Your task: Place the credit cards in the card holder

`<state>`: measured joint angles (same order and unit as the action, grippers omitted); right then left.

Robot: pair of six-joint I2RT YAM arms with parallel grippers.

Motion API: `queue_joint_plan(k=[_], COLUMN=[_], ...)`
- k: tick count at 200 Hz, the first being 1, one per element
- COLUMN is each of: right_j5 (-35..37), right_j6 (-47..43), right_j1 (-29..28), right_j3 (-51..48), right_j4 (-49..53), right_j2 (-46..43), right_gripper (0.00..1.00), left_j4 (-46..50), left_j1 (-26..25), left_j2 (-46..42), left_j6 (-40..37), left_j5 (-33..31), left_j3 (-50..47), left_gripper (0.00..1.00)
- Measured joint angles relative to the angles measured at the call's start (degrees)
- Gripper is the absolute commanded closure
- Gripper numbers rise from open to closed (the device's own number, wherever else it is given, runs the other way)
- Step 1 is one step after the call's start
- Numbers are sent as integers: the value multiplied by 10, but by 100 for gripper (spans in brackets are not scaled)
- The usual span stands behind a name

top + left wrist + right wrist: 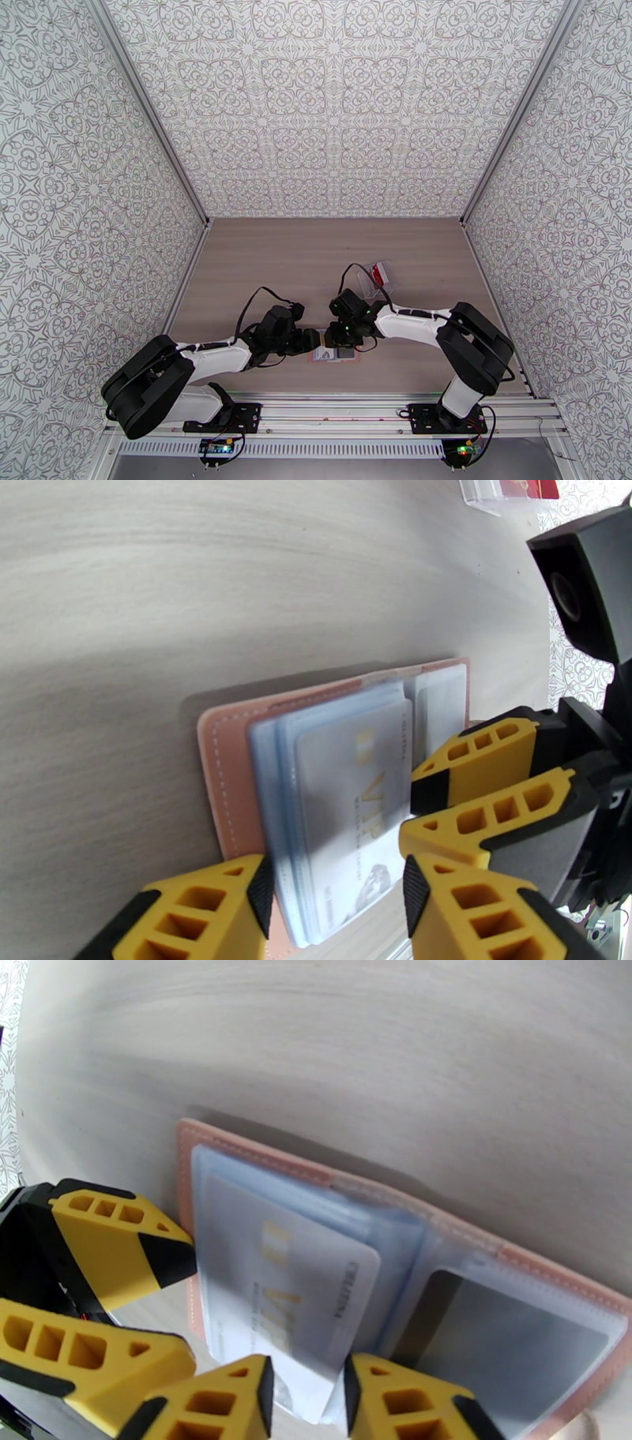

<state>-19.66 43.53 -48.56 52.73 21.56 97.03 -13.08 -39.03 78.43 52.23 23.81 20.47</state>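
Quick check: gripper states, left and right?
Left gripper: open, tips at the edge of the card holder, no grip evident.
Right gripper: open, corner of the white card between its jaws.

Overhead view; wrist close-ups on card holder (217, 780)

The pale wood-grain table (268, 268) carries an open pink card holder (229, 748) near its front edge. Farther back on the right lies a clear plastic box with a red card (381, 274) in it.
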Motion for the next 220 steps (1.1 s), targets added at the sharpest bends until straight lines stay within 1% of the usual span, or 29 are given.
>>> queue_joint_plan(k=[41,80,110,159,220], right_j5=[32,43,43,42,42], right_j6=[-9,-10,-9,-9,-9], right_j1=[-1,-1,-1,-1,-1], right_j3=[9,10,10,10,10], right_j4=[36,44,43,42,40], right_j2=[-26,-33,-33,-33,-34], right_gripper=[63,72,74,75,78], left_j4=[8,18,31,68,123], left_j1=[-1,-1,-1,-1,3], left_j2=[-6,-13,-24,-62,-132], left_j6=[0,-2,-2,-5,-15], left_j5=[-2,-9,-15,-31,-56], left_j3=[0,0,-1,-1,-1], left_gripper=[48,48,47,44,43])
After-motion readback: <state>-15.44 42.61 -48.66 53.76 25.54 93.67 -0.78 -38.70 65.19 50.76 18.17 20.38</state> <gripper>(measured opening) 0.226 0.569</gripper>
